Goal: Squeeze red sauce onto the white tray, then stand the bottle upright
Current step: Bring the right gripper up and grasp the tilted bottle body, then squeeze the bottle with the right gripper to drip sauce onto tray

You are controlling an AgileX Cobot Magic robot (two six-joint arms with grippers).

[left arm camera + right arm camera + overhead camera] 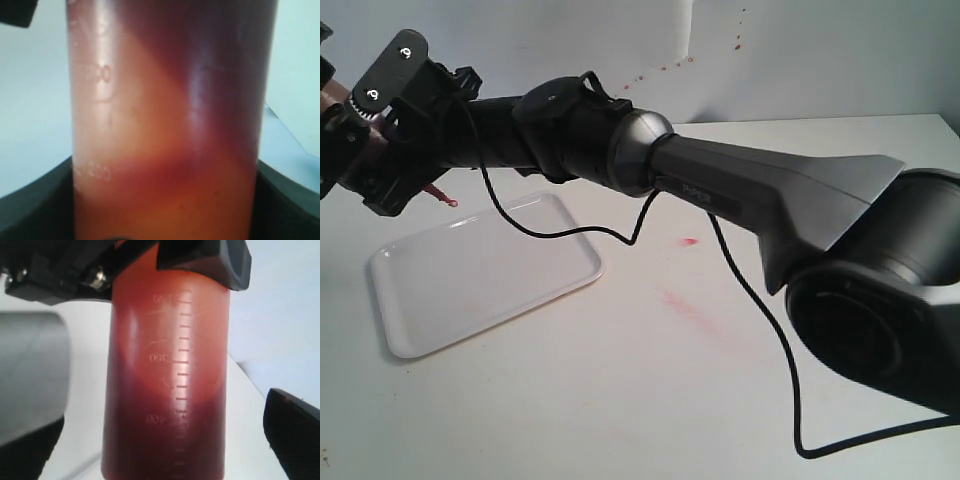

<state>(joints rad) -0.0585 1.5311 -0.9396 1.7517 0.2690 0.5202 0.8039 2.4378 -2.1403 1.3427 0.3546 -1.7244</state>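
Note:
The bottle [165, 125] fills the left wrist view, and my left gripper [165, 210] is shut on it, a black jaw pressed to each side. The dark red sauce [165, 440] has pooled at one end of the translucent body. My right gripper [165, 455] stands open around the bottle [167, 365], one black finger [295, 432] well off its side. In the exterior view the right gripper is at the far left, reaching across. The red nozzle [440, 193] points down over the far corner of the white tray [480, 270], which shows no blob.
The right arm [800, 200] stretches across the whole table, with a black cable [760, 330] hanging in loops under it. Faint pinkish smears [688, 242] mark the table right of the tray. Red specks [660, 70] dot the back wall.

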